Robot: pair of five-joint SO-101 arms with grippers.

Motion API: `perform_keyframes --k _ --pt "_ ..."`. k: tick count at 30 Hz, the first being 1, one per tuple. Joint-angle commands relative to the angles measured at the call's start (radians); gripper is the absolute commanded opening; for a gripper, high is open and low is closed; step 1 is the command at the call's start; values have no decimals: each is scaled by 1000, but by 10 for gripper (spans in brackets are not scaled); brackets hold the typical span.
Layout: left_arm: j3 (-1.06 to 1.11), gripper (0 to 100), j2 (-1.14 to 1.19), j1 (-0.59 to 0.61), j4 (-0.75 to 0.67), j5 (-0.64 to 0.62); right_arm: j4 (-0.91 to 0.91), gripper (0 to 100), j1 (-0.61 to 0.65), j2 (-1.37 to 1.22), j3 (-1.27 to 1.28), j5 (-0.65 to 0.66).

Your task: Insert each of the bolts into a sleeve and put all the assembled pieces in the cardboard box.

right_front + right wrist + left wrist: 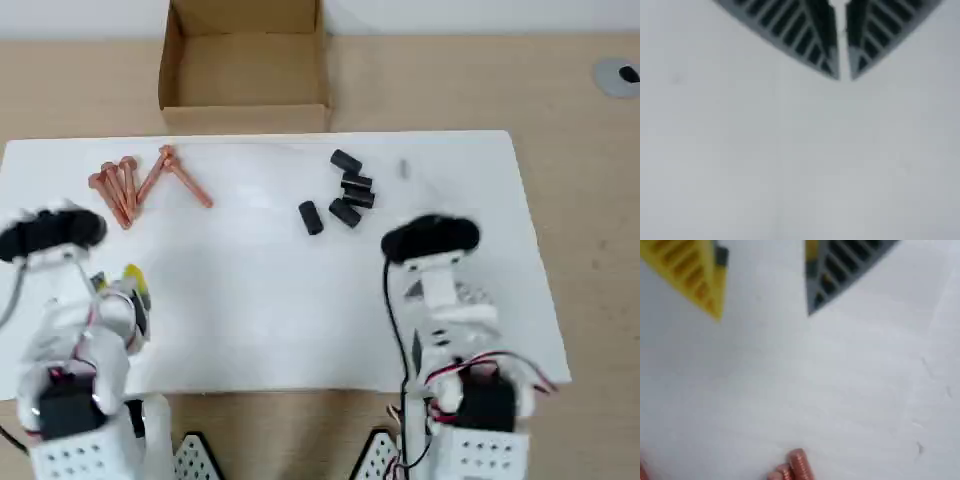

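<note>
Several copper bolts lie in a loose pile at the back left of the white sheet; the threaded ends of several bolts show in the left wrist view. Several short black sleeves lie scattered at the back middle. The cardboard box stands open beyond the sheet. My left gripper hovers open over bare sheet, short of the bolts, one yellow finger and one grey. My right gripper is shut with nothing in it, above bare sheet in front of the sleeves.
The wooden table extends beyond the sheet on all sides. A small grey round fitting sits at the far right. The arm bases stand at the near edge.
</note>
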State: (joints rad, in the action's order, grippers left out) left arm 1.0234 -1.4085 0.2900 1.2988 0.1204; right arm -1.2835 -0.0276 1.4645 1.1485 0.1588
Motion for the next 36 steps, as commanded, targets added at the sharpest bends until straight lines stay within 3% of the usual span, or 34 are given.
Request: perform_keyframes --k 1,5,9,12,15,18,23,30,36 --pt "-361 124 390 25 69 -74 -14 12 -18 -377 -361 -43" --pt "-647 124 796 31 147 -229 -118 10 -7 -779 -704 -155" --pt "-859 124 1178 31 155 -288 -236 11 13 -1110 -984 -169" --pt "-1046 124 1429 32 195 -305 -293 12 48 -1291 -1170 -81" --pt "-1269 124 1630 34 325 -298 -348 12 90 -1425 -1294 68" --pt "-1467 125 1794 49 414 -210 -377 12 140 -1518 -1345 112" --pt "-1709 126 1974 158 456 -130 -333 11 148 -1563 -1360 132" --pt "-1760 128 2017 196 453 6 -261 11 154 -1618 -1356 127" --pt "-1792 128 2018 167 394 -83 -249 11 154 -1699 -1363 126"
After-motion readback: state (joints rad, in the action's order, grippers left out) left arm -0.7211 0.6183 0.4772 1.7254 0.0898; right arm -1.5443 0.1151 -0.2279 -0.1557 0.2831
